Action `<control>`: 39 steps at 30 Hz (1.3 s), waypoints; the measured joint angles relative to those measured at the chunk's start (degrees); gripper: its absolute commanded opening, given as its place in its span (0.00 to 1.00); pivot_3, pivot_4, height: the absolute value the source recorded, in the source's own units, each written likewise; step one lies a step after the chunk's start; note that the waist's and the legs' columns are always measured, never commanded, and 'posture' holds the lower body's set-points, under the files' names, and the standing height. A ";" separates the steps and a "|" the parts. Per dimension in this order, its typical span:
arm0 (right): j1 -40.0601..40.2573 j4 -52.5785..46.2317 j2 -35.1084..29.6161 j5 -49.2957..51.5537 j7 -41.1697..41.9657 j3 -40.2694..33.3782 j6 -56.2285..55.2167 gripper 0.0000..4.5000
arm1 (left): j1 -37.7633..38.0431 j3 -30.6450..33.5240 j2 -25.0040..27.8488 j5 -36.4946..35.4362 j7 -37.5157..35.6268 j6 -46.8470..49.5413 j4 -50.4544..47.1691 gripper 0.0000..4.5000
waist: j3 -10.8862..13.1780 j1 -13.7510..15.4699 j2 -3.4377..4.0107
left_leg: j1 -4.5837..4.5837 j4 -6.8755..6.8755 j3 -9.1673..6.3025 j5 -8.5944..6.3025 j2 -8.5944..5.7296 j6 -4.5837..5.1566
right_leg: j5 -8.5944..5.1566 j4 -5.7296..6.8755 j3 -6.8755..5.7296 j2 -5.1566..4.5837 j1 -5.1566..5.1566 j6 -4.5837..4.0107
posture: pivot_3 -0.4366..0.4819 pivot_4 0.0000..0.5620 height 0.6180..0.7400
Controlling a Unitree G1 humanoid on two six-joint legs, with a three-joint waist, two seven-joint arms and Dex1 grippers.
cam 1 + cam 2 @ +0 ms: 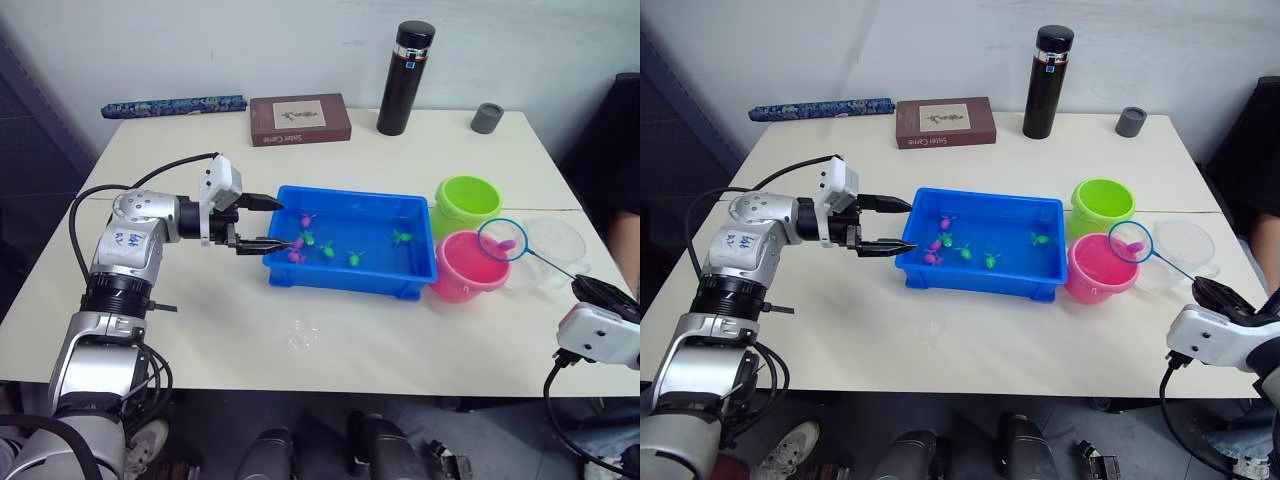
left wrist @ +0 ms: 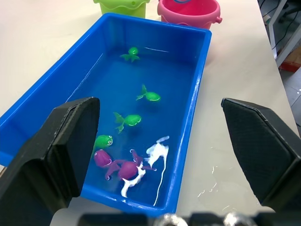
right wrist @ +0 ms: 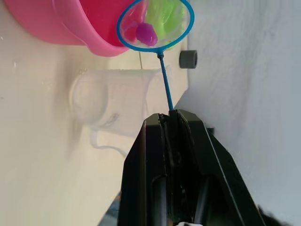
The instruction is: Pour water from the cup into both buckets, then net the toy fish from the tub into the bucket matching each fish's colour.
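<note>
Right gripper clamped on net, hoop above pink bucket.

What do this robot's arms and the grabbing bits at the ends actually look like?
The left arm is silver-grey metal in rounded segments with black joint rings, a blue scribbled marking and black cables looping alongside. Its wrist is a white box, and the left tool has two black tapered fingers with textured pads. The right tool is black too, on a white wrist casing trailing a black cable.
</note>
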 measured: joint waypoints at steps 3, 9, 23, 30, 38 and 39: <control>0.35 1.42 0.00 -3.00 -2.64 0.00 -4.20 0.00 | 0.59 0.06 0.00 0.00 0.01 0.31 -0.16 0.99 | 0.00 -0.01 0.00 | 0.00 0.00 0.01 0.00 0.00 0.00 | 0.00 0.00 0.01 0.00 0.00 0.00 | 0.48 0.27 1.00; 0.66 2.89 0.05 -8.87 -8.81 -0.15 -10.97 0.00 | 0.75 0.17 0.11 0.00 0.05 0.41 -0.34 0.99 | 0.00 0.03 0.00 | 0.00 0.01 0.01 0.00 -0.01 0.00 | 0.00 0.01 0.03 -0.01 0.00 0.00 | 0.48 0.27 1.00; 2.87 3.77 3.10 -23.41 -22.05 -2.28 -13.64 0.00 | 1.51 0.19 0.11 -0.03 0.54 0.62 -1.99 0.99 | 0.00 -0.03 0.00 | 0.01 0.01 0.03 0.00 -0.01 0.00 | 0.00 0.04 0.07 0.01 0.00 -0.01 | 0.48 0.27 1.00; 3.98 4.52 3.42 -24.98 -24.83 -2.09 -13.96 0.00 | 1.74 0.65 0.11 -0.05 0.71 1.38 -2.55 0.99 | 0.00 -0.04 0.00 | 0.03 0.01 0.05 0.00 -0.01 0.00 | -0.01 0.07 0.11 0.03 0.00 -0.01 | 0.48 0.27 1.00; -6.68 5.49 -1.48 -13.91 -16.75 1.71 -12.70 0.00 | 1.85 0.93 0.44 -0.04 1.14 2.10 -2.68 0.99 | 0.00 -0.77 0.00 | 0.12 0.04 0.15 0.02 -0.01 0.03 | -0.01 0.20 0.21 0.05 0.02 -0.01 | 0.48 0.27 1.00; -8.07 5.40 -2.10 -12.23 -15.53 2.11 -12.26 0.00 | 1.85 0.93 0.41 -0.04 1.35 2.14 -2.71 0.99 | 0.00 -0.89 0.00 | 0.14 0.04 0.15 0.02 0.00 0.03 | -0.01 0.24 0.20 0.05 0.02 -0.02 | 0.48 0.27 1.00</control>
